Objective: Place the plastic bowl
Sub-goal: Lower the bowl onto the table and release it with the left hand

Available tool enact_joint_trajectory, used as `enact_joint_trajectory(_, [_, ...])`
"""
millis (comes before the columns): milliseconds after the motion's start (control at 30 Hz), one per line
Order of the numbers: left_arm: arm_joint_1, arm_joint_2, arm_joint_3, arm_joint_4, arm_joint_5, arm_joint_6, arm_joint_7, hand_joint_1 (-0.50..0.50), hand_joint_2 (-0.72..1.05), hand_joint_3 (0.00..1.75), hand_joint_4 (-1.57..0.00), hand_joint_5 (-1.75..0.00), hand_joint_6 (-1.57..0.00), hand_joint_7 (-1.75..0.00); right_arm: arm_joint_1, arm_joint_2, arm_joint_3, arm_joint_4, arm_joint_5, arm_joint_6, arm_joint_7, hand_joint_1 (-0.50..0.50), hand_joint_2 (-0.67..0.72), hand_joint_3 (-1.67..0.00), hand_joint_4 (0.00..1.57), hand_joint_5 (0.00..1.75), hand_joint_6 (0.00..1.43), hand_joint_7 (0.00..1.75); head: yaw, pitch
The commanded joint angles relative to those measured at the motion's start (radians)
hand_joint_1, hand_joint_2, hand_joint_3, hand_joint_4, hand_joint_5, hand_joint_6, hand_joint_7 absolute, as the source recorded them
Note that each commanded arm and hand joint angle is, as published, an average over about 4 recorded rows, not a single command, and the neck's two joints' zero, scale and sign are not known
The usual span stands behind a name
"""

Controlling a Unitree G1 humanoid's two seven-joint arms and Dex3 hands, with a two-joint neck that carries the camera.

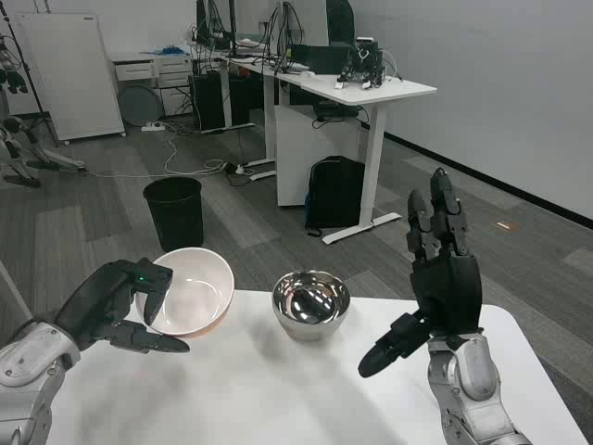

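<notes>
A white plastic bowl point(193, 289) is tilted up on its side at the table's far left, its opening facing me. My left hand point(122, 303) grips it by the left rim, fingers curled over the edge and thumb underneath. A shiny metal bowl point(311, 302) stands upright on the white table point(278, 389) just right of the plastic bowl, a small gap between them. My right hand point(437, 283) is raised above the table's right side, fingers upright and spread, thumb out, holding nothing.
Beyond the table's far edge the floor holds a black waste bin point(173, 210), a black backpack point(335, 190) and white desks point(366, 90) with cables and equipment.
</notes>
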Motion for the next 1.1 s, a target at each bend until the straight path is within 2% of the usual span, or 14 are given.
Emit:
enact_joint_trajectory(33, [0.051,-0.010,0.000,-0.039,-0.021,-0.002,-0.001,-0.12,0.43,0.09,-1.23,-1.75,-1.34,-1.68,0.028,0.008,-0.009,-0.027,-0.003,-0.005,0.003,-0.46,0.41,0.00,0.00,0.00,0.00,0.00,0.038,0.039])
enact_joint_trajectory(567, [0.049,-0.012,0.006,-0.025,-0.021,-0.002,-0.001,-0.12,0.43,0.09,-1.23,-1.75,-1.34,-1.68,0.017,0.008,-0.007,-0.013,-0.003,-0.004,0.003,-0.46,0.41,-0.02,0.00,0.00,0.00,0.00,0.039,-0.003])
enact_joint_trajectory(667, [0.049,-0.012,0.001,-0.013,-0.021,-0.002,-0.001,-0.12,0.43,0.13,-1.23,-1.75,-1.34,-1.68,0.016,0.008,-0.007,-0.009,-0.003,-0.004,0.003,-0.46,0.41,0.00,0.00,0.00,0.00,0.00,0.039,-0.005])
enact_joint_trajectory(1100, [0.076,-0.007,-0.029,0.092,0.010,-0.025,-0.003,-0.14,0.43,0.09,-1.23,-1.75,-1.34,-1.68,0.016,0.010,-0.010,-0.006,-0.003,-0.004,0.003,-0.46,0.41,-0.04,0.00,0.00,0.00,0.00,0.045,-0.021])
